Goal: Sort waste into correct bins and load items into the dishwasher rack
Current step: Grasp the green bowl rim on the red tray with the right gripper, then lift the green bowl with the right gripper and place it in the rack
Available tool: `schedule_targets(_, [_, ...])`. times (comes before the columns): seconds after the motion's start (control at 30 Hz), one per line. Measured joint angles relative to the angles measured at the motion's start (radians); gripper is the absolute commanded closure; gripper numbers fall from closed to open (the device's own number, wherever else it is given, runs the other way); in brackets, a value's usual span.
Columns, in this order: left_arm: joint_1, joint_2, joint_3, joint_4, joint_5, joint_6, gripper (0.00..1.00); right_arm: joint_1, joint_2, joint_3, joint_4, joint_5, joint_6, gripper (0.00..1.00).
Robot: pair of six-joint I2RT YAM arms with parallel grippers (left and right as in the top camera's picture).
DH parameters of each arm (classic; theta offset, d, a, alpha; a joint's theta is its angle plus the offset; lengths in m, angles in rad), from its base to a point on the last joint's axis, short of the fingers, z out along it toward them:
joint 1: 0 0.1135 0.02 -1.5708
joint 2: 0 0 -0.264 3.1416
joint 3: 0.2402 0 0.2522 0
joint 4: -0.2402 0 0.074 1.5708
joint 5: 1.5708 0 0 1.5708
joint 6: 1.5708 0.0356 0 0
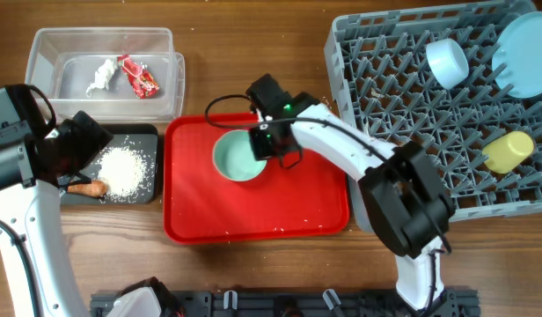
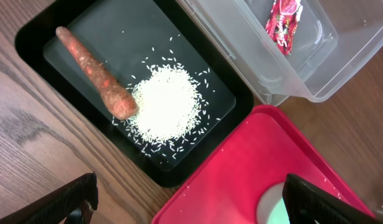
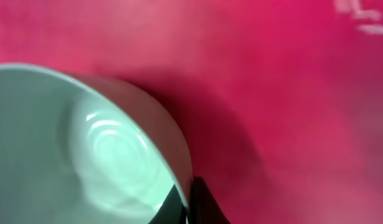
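1. The left claw (image 2: 188, 186) hangs over the shallow black rectangular tray-bin (image 1: 135, 132). Its two fingers are spread wide with nothing between them, so it looks free for another job.
2. The clear rectangular plastic tub (image 1: 42, 53) sits at the far left of the wooden table (image 1: 253, 53). It holds the crumpled white napkin (image 1: 101, 77) and the small red wrapper (image 1: 139, 77), the dry rubbish.
3. Just in front of it, the black tray-bin holds the heap of white rice-like crumbs (image 1: 126, 170), with the brown sausage-shaped food piece (image 1: 88, 187) touching the heap's edge. This is the food waste, so sorting looks finished.
4. In the middle lies the large flat red tray (image 1: 253, 216), with the pale green round bowl (image 1: 236, 158) upright on it. This bowl appears to be the last dish to load.
5. The right claw (image 1: 273, 145) is at the bowl's right rim, probably to pinch the wall there. The wrist view shows a dark finger against the rim, but I cannot tell whether it is clamped.
6. At the right, the large square grey plastic dishwasher rack (image 1: 403, 106) carries the light blue bowl (image 1: 447, 62), the light blue round plate (image 1: 526, 48) and the small yellow cup (image 1: 509, 151), all propped among its pegs
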Motion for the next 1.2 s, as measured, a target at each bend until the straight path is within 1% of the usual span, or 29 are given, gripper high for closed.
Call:
schedule_targets(0.1, [0.000,0.000,0.000,0.000,0.000,0.000,0.05,-0.085,-0.105,0.018,-0.080,0.076,-0.058,0.96])
schedule_targets(0.13, [0.000,0.000,0.000,0.000,0.000,0.000,0.05,-0.146,-0.224,0.039,-0.089,0.149,-0.109,0.96])
schedule_targets(0.2, [0.000,0.000,0.000,0.000,0.000,0.000,0.05,-0.209,-0.356,0.062,-0.079,0.245,-0.167,0.96])
schedule_targets(0.27, [0.000,0.000,0.000,0.000,0.000,0.000,0.05,-0.274,-0.499,0.086,-0.075,0.407,-0.237,0.96])
schedule_targets(0.37, [0.000,0.000,0.000,0.000,0.000,0.000,0.05,-0.340,-0.561,0.096,-0.066,0.621,-0.295,0.95])
schedule_targets(0.4, [0.000,0.000,0.000,0.000,0.000,0.000,0.05,-0.378,-0.550,0.096,-0.062,0.756,-0.316,0.96])
schedule_targets(0.53, [0.000,0.000,0.000,0.000,0.000,0.000,0.05,-0.463,-0.445,0.092,-0.002,1.107,-0.341,0.96])
schedule_targets(0.63, [0.000,0.000,0.000,0.000,0.003,0.000,0.05,-0.490,-0.348,0.091,0.044,1.256,-0.351,0.96])
schedule_targets(0.77, [0.000,0.000,0.000,0.000,0.003,0.000,0.04,-0.494,-0.213,0.089,0.092,1.345,-0.369,0.96])
schedule_targets(0.93, [0.000,0.000,0.000,0.001,0.003,0.000,0.04,-0.471,-0.074,0.086,0.095,1.379,-0.375,0.96])
schedule_targets(1.07, [0.000,0.000,0.000,0.001,0.003,0.000,0.04,-0.420,-0.056,0.085,0.096,1.425,-0.375,0.96])
schedule_targets(1.2, [0.000,0.000,0.000,0.003,0.003,0.000,0.04,-0.394,-0.056,0.085,0.061,1.424,-0.375,0.96])
